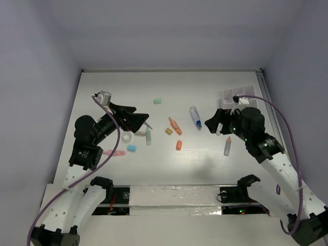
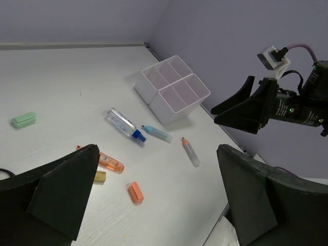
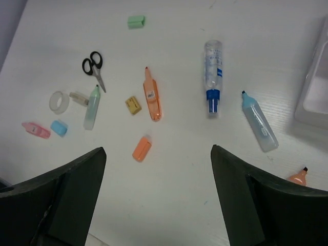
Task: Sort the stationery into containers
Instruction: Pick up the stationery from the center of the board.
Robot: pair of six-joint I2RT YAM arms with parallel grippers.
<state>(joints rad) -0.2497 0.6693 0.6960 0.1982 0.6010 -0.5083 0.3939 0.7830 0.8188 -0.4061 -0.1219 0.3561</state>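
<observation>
A white tabletop (image 1: 169,84) is enclosed on three sides by plain, pale lilac walls (image 1: 169,31). The scene is lit evenly, and only soft shadows are cast.

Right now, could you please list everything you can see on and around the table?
tray: one, white, divided, far right
green eraser: one, green, far centre
scissors: one, black handles, left side
tape ring: one, whitish, left side
pale piece: one, off-white, beside tape ring
mint highlighter: one, mint, left side
blue eraser: one, blue, near left
pink item: one, pink, beside blue eraser
orange highlighter: one, orange, centre
tan block: one, tan, centre
orange block: one, orange, near centre
bottle: one, clear, blue cap, right of centre
blue highlighter: one, light blue, beside bottle
grey marker: one, grey, orange tip, near right
table: one, white
left gripper: one, black, open
right gripper: one, black, open
</observation>
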